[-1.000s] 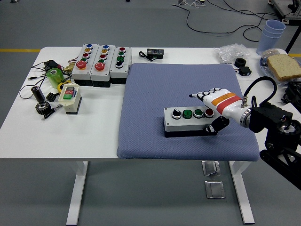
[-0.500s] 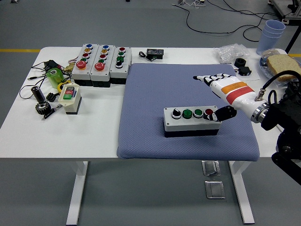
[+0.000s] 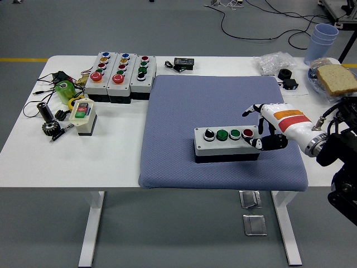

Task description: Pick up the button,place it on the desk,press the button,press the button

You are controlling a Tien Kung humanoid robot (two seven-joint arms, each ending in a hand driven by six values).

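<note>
Right hand (image 3: 266,125), white with an orange and red band, at the right end of the button box (image 3: 226,143). Its fingers curl loosely and close on nothing; one fingertip (image 3: 246,113) points left above the box's right end, and the dark thumb sits beside the box's right side. Whether any finger touches the box cannot be told. The left hand is out of view.

The button box lies flat on the blue mat (image 3: 178,111), in the mat's near right part, its top row showing a black knob, two green buttons and a red button (image 3: 247,133) nearest the hand. Placement thus appears complete, and the step in hand is judged to be pressing. The next move calls for one fingertip to come down squarely on a single button cap without nudging the box along the soft mat or catching a neighbouring cap.

The white surface (image 3: 111,156) carries three more button boxes (image 3: 119,70) at the far left, a small two-button switch (image 3: 82,115), a green object, a gear and loose cables. At the far right stand stacked paper cups (image 3: 322,37), a slice of bread (image 3: 337,78) and a clear bag. Beyond lies grey floor with black cables and a yellow line.
</note>
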